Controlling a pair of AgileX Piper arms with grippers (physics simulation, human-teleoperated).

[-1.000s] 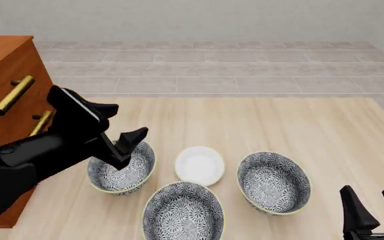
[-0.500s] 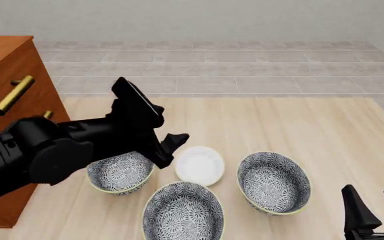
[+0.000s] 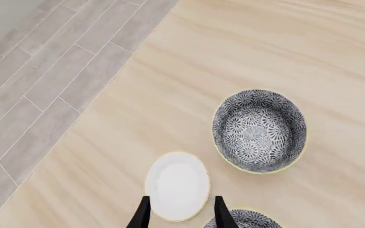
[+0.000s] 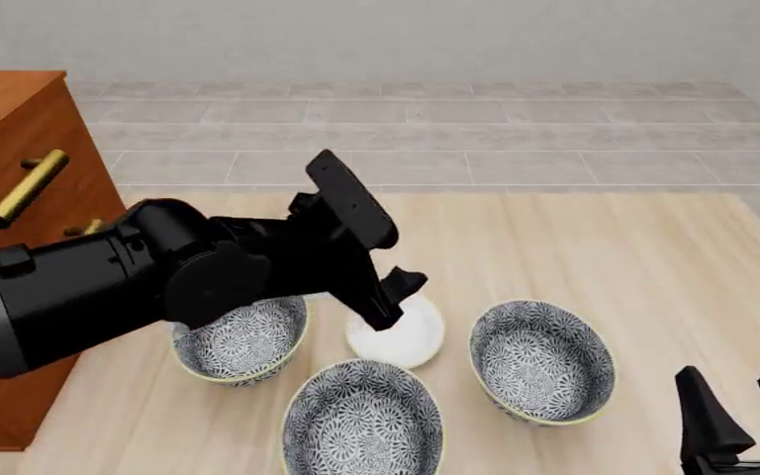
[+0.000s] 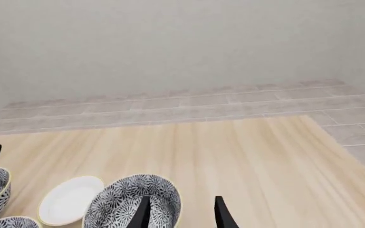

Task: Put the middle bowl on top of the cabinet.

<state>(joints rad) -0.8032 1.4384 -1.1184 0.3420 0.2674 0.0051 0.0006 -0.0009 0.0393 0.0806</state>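
Middle bowl: deep round floral-patterned grey-and-white bowl w/ pale yellow-green rim (image 4: 361,418) — sitting on the light wooden table (image 4: 644,257), nearest the front edge in front view, between the two like bowls and just beside the white dish; nothing gripping it.
Left bowl: same-pattern bowl (image 4: 237,340), lying partly under the left arm in front view, close to the cabinet.
Right bowl: third same-pattern bowl (image 4: 541,361), also showing in left wrist view (image 3: 259,130) and right wrist view (image 5: 131,204).
White dish: small plain white round dish (image 4: 404,336), touching none of the bowls as far as visible; left wrist view is looking straight down on it (image 3: 177,185).
Cabinet: tall reddish-brown wooden cabinet w/ brass bar handles (image 4: 11,139), standing at table's left; top bare where visible.
Left gripper: black gripper (image 4: 400,297) hanging over the white dish — jaws apart, holding nothing.
Right gripper: black gripper (image 4: 747,406) sitting low at near right corner, jaws apart, empty.
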